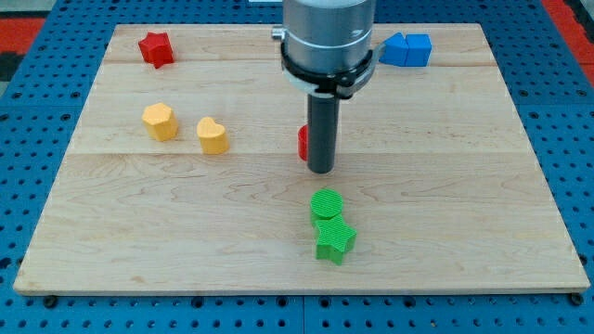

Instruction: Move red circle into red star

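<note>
two yellow blocks (186, 129) sit left of centre. my tip (321, 171), a plain rod with no jaws, hides most of your red circle (303, 142); red star (156, 47) upper left.

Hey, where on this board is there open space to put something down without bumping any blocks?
Widest bare wood: the view's right, below the blue blocks and right of the green circle and green star. Also bare: the bottom-left corner, below the two yellow blocks. Crowded: the centre, where my tip touches the mostly hidden red circle.
</note>
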